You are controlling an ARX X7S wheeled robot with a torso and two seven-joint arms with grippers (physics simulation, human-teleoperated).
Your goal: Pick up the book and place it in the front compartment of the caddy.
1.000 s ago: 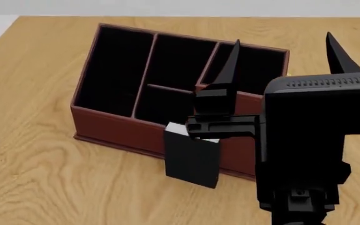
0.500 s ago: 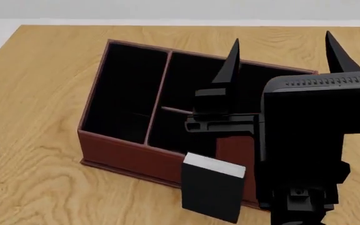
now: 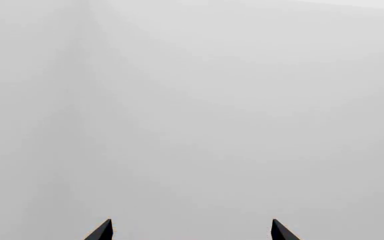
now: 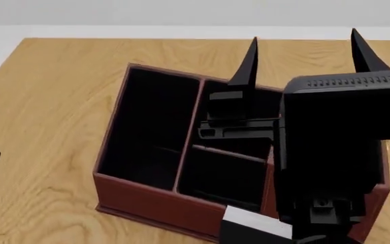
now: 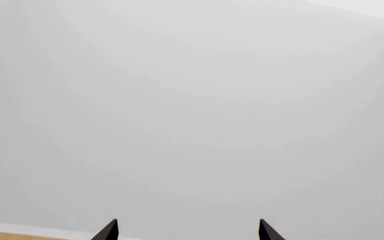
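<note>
hiding part of the caddy (image 4: 148, 201), the spread, empty right pincer (image 4: 303, 51)

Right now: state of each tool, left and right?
Left tool: open, holding nothing, facing a blank wall.
Right tool: open, holding nothing, above the caddy; the book stands outside it.

Bare simulated room, no clear type: wood-grain table (image 4: 53, 101) holding 1 dark red caddy (image 4: 148, 206), plain pale grey walls (image 5: 192, 100) and floor around it.
</note>
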